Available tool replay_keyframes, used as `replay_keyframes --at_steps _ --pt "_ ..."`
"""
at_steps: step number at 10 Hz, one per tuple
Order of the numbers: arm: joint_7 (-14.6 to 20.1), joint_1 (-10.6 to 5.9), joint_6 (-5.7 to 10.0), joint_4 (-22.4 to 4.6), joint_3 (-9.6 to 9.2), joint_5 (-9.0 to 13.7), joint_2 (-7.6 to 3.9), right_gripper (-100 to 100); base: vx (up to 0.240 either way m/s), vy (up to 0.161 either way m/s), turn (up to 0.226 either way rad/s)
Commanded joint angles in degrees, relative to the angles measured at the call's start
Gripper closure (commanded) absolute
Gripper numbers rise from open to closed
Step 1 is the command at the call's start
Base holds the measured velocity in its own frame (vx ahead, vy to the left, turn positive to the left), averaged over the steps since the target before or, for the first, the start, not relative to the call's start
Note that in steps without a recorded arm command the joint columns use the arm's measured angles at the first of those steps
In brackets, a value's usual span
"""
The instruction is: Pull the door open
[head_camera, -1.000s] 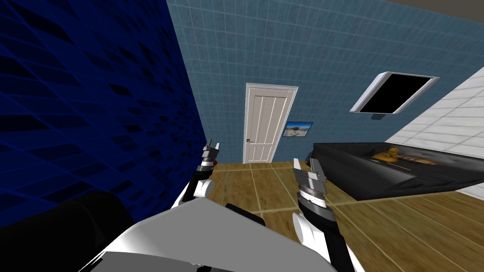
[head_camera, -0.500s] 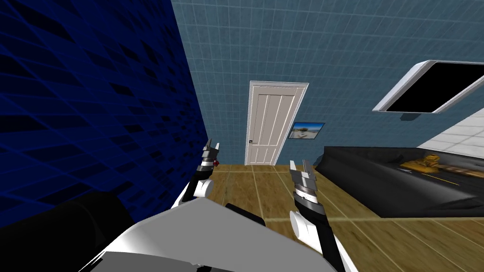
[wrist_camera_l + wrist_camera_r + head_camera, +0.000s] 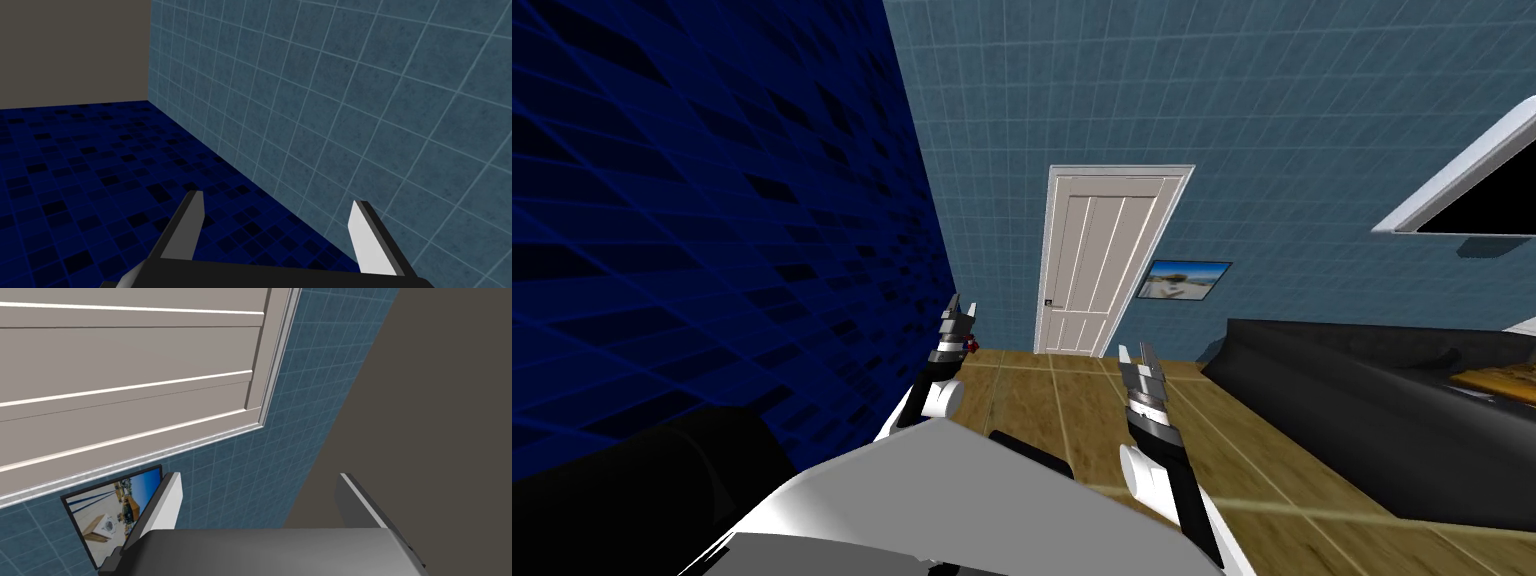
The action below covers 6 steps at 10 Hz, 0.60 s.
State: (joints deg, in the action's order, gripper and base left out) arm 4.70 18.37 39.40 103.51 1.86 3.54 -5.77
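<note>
Door: white panelled door (image 3: 1102, 262) with 3 tall vertical panels above a lower row, closed flush in its white frame. It stands at 12 o'clock in the teal-blue tiled wall (image 3: 1232, 110), well apart from both pincers.
Door handle: small dark handle (image 3: 1049, 303) on the door's 9 o'clock edge, in the lower half of the leaf.
Right pincer: right pincer (image 3: 1134, 352) is held out over the floor at 6 o'clock from the door, pointing toward 12 o'clock. Its 2 fingers stand wide apart and grip nothing.
Right wrist view: the right pincer (image 3: 260, 477) faces a corner of the door (image 3: 125, 363) and its frame, with the teal-blue tiled wall (image 3: 225, 478) beside it.
Left pincer: left pincer (image 3: 962, 305) is raised at 11 o'clock, close beside the dark blue tiled wall (image 3: 712, 200). In the left wrist view its 2 fingers (image 3: 190, 225) are wide apart and empty.
Framed picture: small dark-framed picture (image 3: 1184, 281) hangs low on the teal-blue wall, at 3 o'clock from the door and just beside its frame. In the right wrist view the picture (image 3: 112, 508) sits partly behind 1 finger.
Sofa: long black sofa (image 3: 1362, 400) stands on the floor at 2 o'clock, its near end at 5 o'clock from the picture.
Window: white-framed window (image 3: 1447, 185) with a black area inside, high at 2 o'clock.
Floor: brown wooden floor (image 3: 1072, 400) with pale seams runs from the pincers to the door's foot.
</note>
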Motion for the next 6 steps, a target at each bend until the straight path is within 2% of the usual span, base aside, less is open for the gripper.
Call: replay_keyframes --at_steps 1,5,6 --pt "-0.2 -1.12 0.26 -2.9 0.0 0.4 -0.18 -100 0.096 0.017 0.105" --pt "-0.7 -3.61 0.95 -10.0 0.08 1.6 -0.8 -100 0.111 0.012 0.119" --pt "-0.7 -3.61 0.95 -10.3 0.08 1.6 -0.8 -100 0.074 0.0 0.029"
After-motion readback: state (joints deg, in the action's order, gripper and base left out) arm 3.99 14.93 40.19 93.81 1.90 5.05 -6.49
